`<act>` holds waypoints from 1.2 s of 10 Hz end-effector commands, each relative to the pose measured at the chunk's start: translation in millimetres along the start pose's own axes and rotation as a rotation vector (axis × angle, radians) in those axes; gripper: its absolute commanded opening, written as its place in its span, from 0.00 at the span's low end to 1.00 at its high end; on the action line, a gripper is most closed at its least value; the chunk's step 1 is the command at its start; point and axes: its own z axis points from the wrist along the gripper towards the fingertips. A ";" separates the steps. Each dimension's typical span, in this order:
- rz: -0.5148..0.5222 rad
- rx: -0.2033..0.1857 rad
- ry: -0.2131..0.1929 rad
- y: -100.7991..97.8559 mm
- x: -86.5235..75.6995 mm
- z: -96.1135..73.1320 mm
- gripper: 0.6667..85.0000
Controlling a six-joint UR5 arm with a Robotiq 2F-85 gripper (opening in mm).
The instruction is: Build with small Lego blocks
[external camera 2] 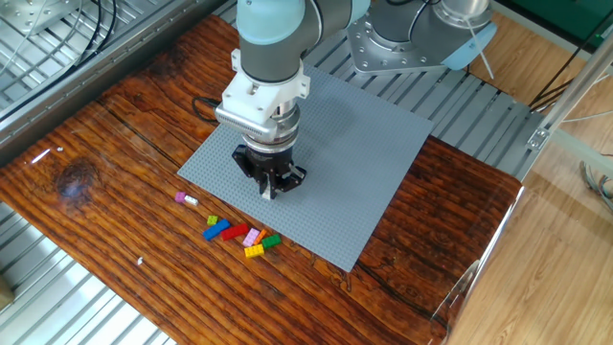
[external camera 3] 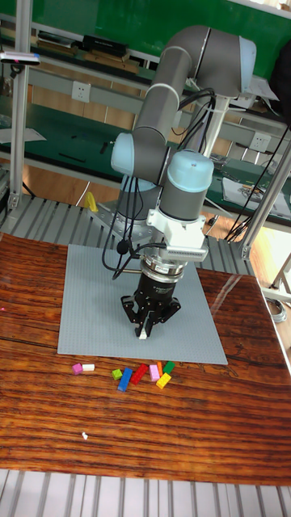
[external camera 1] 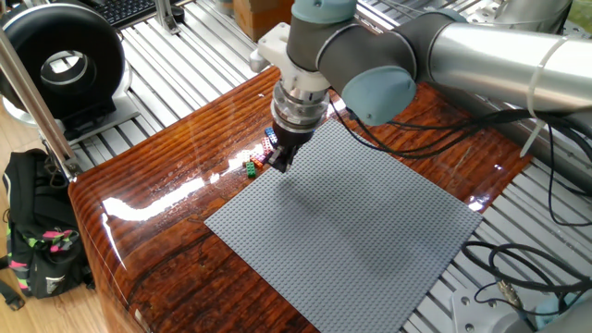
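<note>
Tall fixed view: the arm reaches down over the grey baseplate, which lies flat on a glossy wooden table. The gripper points straight down above the plate's front edge, fingers drawn close together around a small white piece; whether the fingers actually clamp it cannot be told at this size. The tip appears to stand just above the plate rather than on it.

The other fixed view: the small Lego blocks lie on bare wood just off the baseplate, beside the edge nearest the gripper. A pink block with a white block sits apart at one end of the row; next come a small green block, a blue block, then a tight cluster of red, pink, orange, yellow and green blocks. None touches the plate.

One fixed view: the gripper hangs over the middle of the baseplate's upper-left edge, and only a few blocks show past it on the table, the others hidden behind the wrist.
</note>
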 end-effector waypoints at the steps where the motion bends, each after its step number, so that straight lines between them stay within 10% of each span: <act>1: 0.037 -0.014 0.023 6.0 2.6 -4.8 0.01; 12: 0.060 -0.029 -0.059 7.9 -17.6 3.7 0.01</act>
